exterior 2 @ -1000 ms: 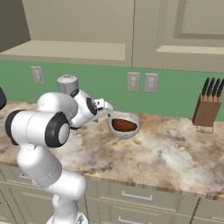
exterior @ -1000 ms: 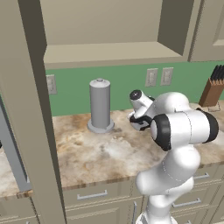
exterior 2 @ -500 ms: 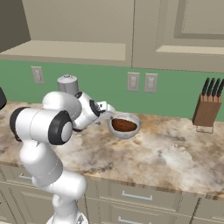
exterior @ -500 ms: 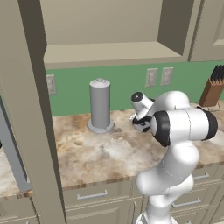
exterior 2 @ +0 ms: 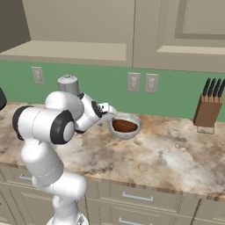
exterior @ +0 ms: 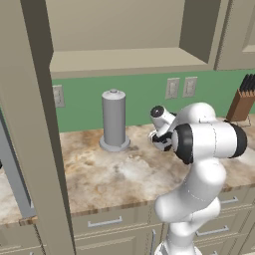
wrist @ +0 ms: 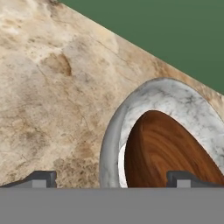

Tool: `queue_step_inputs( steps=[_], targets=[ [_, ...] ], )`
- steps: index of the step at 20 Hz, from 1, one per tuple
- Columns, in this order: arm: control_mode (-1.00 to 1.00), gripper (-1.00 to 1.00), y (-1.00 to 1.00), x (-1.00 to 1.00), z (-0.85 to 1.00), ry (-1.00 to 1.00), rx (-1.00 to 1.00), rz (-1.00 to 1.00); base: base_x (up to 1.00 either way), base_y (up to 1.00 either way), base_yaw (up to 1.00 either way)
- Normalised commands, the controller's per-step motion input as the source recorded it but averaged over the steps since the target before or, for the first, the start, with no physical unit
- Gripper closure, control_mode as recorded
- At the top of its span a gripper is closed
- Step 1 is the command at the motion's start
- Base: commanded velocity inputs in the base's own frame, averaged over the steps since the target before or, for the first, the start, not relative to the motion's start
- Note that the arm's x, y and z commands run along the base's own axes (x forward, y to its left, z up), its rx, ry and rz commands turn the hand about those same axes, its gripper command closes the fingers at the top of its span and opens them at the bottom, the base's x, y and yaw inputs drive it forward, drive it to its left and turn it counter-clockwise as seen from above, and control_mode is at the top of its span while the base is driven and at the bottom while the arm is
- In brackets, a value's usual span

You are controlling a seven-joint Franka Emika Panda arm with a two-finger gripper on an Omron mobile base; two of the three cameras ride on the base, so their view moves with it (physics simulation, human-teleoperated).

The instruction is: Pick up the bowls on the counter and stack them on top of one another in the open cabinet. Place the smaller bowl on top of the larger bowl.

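The larger bowl [exterior 2: 130,133], pale whitish-grey, stands on the counter [exterior 2: 171,154] with the smaller bowl [exterior 2: 124,126], glossy reddish-brown, nested inside it. My gripper [exterior 2: 110,119] is open at the pale bowl's left rim. In the hand view the marbled rim of the larger bowl [wrist: 131,109] and the brown smaller bowl [wrist: 162,148] lie between my spread fingertips [wrist: 41,178], with the gripper [wrist: 113,178] straddling the near wall. In the left base view my arm hides the bowls. The open cabinet [exterior: 124,60] hangs above the counter [exterior: 109,174], its shelf floor bare.
A tall grey canister [exterior: 114,119] stands at the back of the counter, left of my hand, and peeks out behind my arm as the canister [exterior 2: 68,83]. A wooden knife block [exterior 2: 206,112] stands at the far right. Wall outlets [exterior 2: 141,82] sit on the green backsplash.
My arm has shifted only slightly toward the bowls, and the elbow has turned a little. The bowls and canister have not moved.
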Motion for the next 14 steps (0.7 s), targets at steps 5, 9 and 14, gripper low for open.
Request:
queue_step_inputs(
  steps=[5,9,14],
  targets=[
    [-1.0,-1.0,-0.06,0.0,-0.07,0.0,0.0,0.0,0.0,0.0,0.0],
    [-1.0,-1.0,-0.03,0.01,-0.14,0.0,0.0,0.0,0.0,0.0,0.0],
    [-1.0,-1.0,0.0,0.13,-0.16,0.0,0.0,0.0,0.0,0.0,0.0]
  ],
)
